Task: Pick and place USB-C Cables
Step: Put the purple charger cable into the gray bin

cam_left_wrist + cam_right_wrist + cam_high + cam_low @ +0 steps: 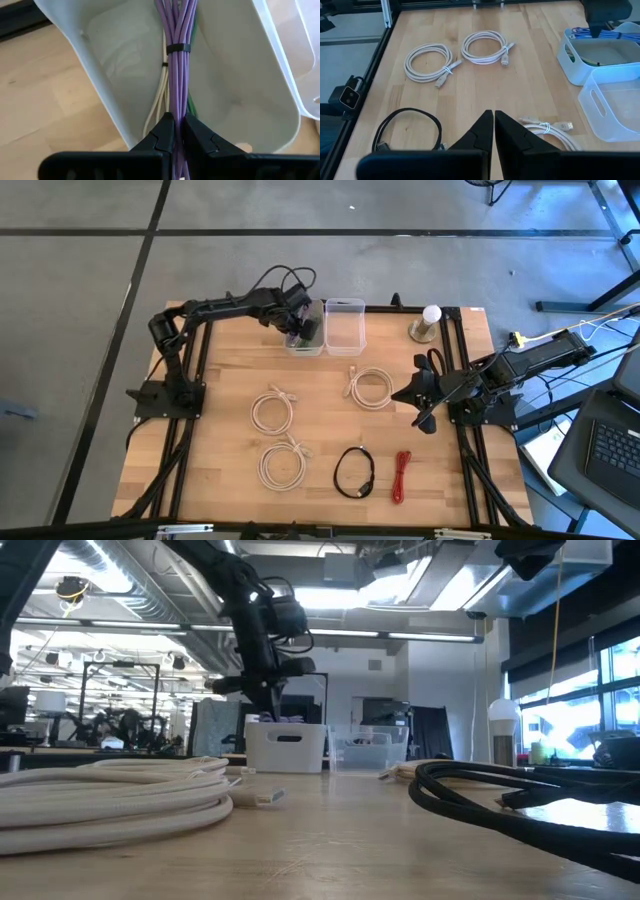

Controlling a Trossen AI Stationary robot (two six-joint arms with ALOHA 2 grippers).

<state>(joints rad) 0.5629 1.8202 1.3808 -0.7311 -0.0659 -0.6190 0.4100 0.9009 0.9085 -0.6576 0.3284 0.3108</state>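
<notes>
My left gripper (176,131) is over the white bin (303,338) at the table's far side, shut on a purple cable bundle (178,70) bound by a black tie. Green (192,107) and beige (159,100) cables lie inside that bin. Three cream-white coils (272,410) (283,463) (370,387), a black coil (354,472) and a red bundle (402,476) lie flat on the wood. My right gripper (493,131) waits shut above the table's right side, near the rightmost cream coil (551,131). My left gripper pinches the purple bundle between its two fingers (162,132), coming from above and pointing down into the white bin. The strands beside the fingers (176,107) run on past the black tie (178,48) over the bin's inside. I cannot tell whether the bundle touches the bin.
A clear bin (345,325) stands right of the white bin. A white ball-topped round object (430,322) sits at the far right corner. Black frame rails (185,430) run along the table's left and right sides. Bare wood lies between the coils.
</notes>
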